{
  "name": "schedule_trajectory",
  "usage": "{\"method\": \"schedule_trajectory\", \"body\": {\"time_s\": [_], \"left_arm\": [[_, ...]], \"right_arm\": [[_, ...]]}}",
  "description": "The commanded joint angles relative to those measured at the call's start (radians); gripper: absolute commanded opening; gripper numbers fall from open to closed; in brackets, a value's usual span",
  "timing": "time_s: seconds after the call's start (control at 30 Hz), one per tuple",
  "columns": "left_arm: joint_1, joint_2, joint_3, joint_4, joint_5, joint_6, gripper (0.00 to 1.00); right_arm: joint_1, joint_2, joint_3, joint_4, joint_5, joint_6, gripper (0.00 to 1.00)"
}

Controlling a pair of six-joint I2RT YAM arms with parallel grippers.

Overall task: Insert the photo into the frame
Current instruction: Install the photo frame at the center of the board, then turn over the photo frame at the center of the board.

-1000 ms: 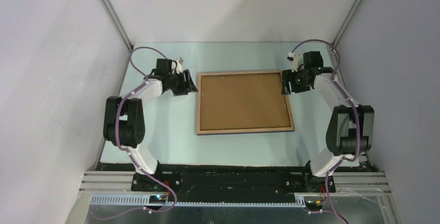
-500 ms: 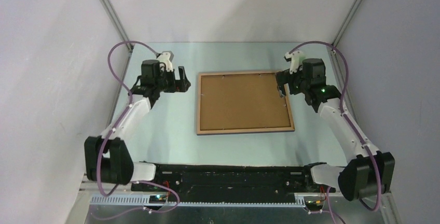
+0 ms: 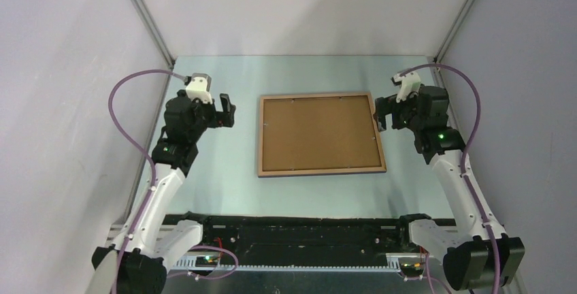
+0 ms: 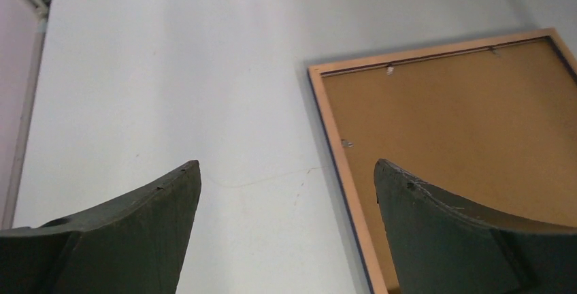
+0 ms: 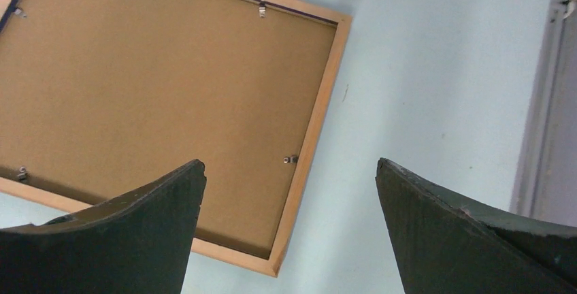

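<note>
- Looking down from above, we are seeing the frame [image 3: 321, 170] lying flat, back side up, in the middle of the picture on the pale counter [image 3: 224, 171].
- Its light wood border is enclosing a brown backing board [image 3: 318, 133], and small metal clips [image 5: 291, 159] are sitting along the inner edge.
- We are holding our left hand [image 3: 226, 109] at centre-left of the top view, just off the frame's upper left corner, spread wide and gripping nothing.
- We are holding our right hand [image 3: 379, 113] at centre-right, beside the frame's upper right corner, equally wide open and empty.
- In the left wrist view the frame's corner is filling the right half, with bare counter showing between the two fingers [image 4: 136, 233].
- In the right wrist view the frame is filling the upper left, with its border running down between the fingers. Neither hand is touching it.
</note>
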Motion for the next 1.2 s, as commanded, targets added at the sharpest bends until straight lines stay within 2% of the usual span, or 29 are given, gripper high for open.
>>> {"method": "schedule_trajectory", "body": {"time_s": [0.0, 0.1, 0.2, 0.37, 0.57, 0.73, 0.87, 1.17], "left_arm": [[-0.001, -0.028, -0.037, 0.016, -0.095, 0.032, 1.00], [-0.004, -0.065, -0.064, 0.009, -0.024, 0.116, 1.00], [-0.008, -0.084, -0.062, -0.022, 0.001, 0.156, 1.00], [-0.024, -0.090, -0.043, -0.079, 0.014, 0.183, 1.00], [-0.034, -0.056, -0.028, -0.099, 0.007, 0.148, 1.00], [-0.034, -0.053, -0.041, -0.106, 0.014, 0.153, 1.00], [-0.034, -0.053, -0.057, -0.107, 0.014, 0.161, 1.00], [-0.035, -0.038, -0.065, -0.106, 0.039, 0.173, 1.00]], "right_arm": [[-0.048, -0.002, -0.008, -0.001, -0.180, 0.037, 0.99], [-0.043, 0.015, -0.014, -0.059, -0.267, -0.040, 1.00], [0.012, 0.049, -0.030, -0.089, -0.265, -0.115, 1.00], [0.173, 0.128, -0.071, -0.128, -0.154, -0.204, 0.99], [0.287, 0.221, -0.077, -0.126, -0.098, -0.237, 0.98], [0.402, 0.290, -0.077, -0.151, -0.029, -0.266, 0.93], [0.459, 0.367, -0.078, -0.167, 0.035, -0.287, 0.87], [0.541, 0.434, -0.077, -0.174, 0.102, -0.313, 0.83]]}}
